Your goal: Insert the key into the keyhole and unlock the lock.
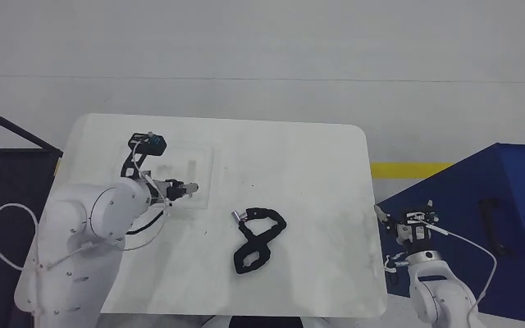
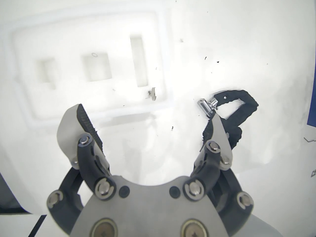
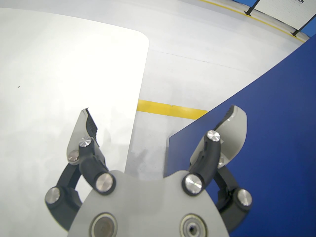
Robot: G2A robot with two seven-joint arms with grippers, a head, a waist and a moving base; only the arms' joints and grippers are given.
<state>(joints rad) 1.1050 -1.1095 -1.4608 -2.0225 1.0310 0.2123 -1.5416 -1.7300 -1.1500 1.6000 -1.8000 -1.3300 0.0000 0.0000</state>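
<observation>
A black sleeved chain lock (image 1: 258,238) lies coiled mid-table, its silver cylinder end (image 2: 206,104) toward the white foam tray (image 1: 205,156). A small silvery key (image 2: 153,94) rests inside the tray (image 2: 163,38), close to its rim near the lock. My left gripper (image 2: 148,114) hovers open and empty over the tray's edge (image 1: 184,189), a short way from the key, with one fingertip (image 2: 214,122) in front of the lock's cylinder. My right gripper (image 3: 159,111) is open and empty beside the table's right edge (image 1: 408,220).
The tray has three empty rectangular recesses (image 2: 139,60). A blue panel (image 3: 271,99) stands close to the right gripper, off the table (image 1: 476,189). A dark panel (image 1: 16,164) borders the table's left side. Bare white tabletop (image 1: 320,172) surrounds the lock.
</observation>
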